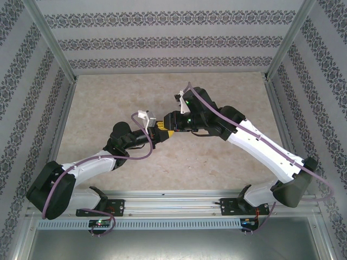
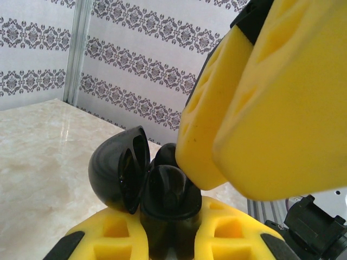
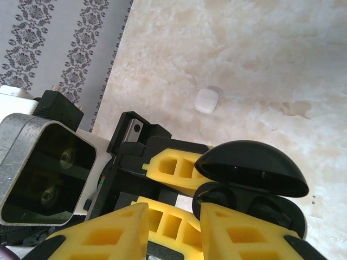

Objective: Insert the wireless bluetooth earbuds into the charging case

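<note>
Over mid-table, the left gripper (image 2: 168, 238) clamps the black charging case (image 2: 116, 168), lid swung open, while the right gripper (image 3: 173, 216), jaws slightly parted on nothing visible, faces its open mouth just beside (a small white pebble-shaped object (image 3: 206, 101) lies well apart on the tabletop (image 3: 260, 54)).

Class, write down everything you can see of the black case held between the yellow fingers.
The black case is a glossy, rounded plastic shell. Its hinged lid stands open, tilted back. Two rounded black shapes sit in its base; what they are is unclear. The left tool is shut on the base, holding it off the table. The right tool's fingers hang close over it; contact is unclear.
</note>
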You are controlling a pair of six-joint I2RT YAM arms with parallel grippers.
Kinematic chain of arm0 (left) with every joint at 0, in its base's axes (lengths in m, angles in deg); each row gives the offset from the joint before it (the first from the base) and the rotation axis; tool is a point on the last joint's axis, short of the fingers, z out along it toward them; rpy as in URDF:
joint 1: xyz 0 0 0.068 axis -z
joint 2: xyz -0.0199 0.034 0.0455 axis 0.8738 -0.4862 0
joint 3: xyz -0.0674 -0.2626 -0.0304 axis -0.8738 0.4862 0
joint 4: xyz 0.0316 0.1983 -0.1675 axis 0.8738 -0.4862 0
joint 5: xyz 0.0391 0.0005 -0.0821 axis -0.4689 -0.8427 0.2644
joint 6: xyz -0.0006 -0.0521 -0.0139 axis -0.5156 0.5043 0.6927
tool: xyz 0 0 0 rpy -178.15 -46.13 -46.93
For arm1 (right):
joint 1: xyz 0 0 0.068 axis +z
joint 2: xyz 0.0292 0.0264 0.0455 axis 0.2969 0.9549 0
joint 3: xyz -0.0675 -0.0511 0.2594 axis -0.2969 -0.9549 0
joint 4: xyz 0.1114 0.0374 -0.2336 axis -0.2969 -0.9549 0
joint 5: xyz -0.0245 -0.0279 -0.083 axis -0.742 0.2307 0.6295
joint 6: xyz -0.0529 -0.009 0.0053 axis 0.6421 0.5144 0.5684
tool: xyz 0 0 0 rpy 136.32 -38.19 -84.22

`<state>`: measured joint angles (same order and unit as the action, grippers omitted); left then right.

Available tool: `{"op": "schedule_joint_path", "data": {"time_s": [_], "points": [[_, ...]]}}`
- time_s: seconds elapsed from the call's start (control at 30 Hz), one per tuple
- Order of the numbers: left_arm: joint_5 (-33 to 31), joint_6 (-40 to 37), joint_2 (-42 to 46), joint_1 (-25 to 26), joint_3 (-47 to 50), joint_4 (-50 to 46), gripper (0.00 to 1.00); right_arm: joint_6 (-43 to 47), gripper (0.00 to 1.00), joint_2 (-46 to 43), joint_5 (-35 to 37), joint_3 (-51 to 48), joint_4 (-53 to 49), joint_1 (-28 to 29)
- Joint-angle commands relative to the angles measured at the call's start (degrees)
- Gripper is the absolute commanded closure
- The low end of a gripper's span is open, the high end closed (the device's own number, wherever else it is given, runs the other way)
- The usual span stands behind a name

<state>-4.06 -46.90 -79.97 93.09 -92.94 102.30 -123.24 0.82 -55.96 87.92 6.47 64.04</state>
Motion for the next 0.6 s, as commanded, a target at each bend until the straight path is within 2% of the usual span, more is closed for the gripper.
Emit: {"op": "schedule_joint_path", "data": {"time_s": [0.0,0.13,0.23,0.4,0.57], "points": [[1.1,-0.3,0.7,0.3,0.2,2.5,1.00,0.2,0.69,-0.3,0.1,2.3,-1.2,0.8],[2.2,-1.7,1.4,0.3,0.0,1.1,1.00,2.3,0.69,-2.1,2.5,4.7,-4.1,0.2],[4.0,-3.3,2.6,0.4,-0.3,-0.2,1.00,3.5,0.69,-4.0,3.2,5.2,-6.3,-2.5],[11.9,-6.0,4.4,0.3,-2.0,-3.8,1.00,3.1,0.69,-6.8,-1.6,1.4,-5.5,-9.8],[15.9,-6.4,5.8,0.4,-3.6,-6.8,1.00,1.9,0.71,-6.5,-7.6,-2.2,-3.3,-13.3]]}}
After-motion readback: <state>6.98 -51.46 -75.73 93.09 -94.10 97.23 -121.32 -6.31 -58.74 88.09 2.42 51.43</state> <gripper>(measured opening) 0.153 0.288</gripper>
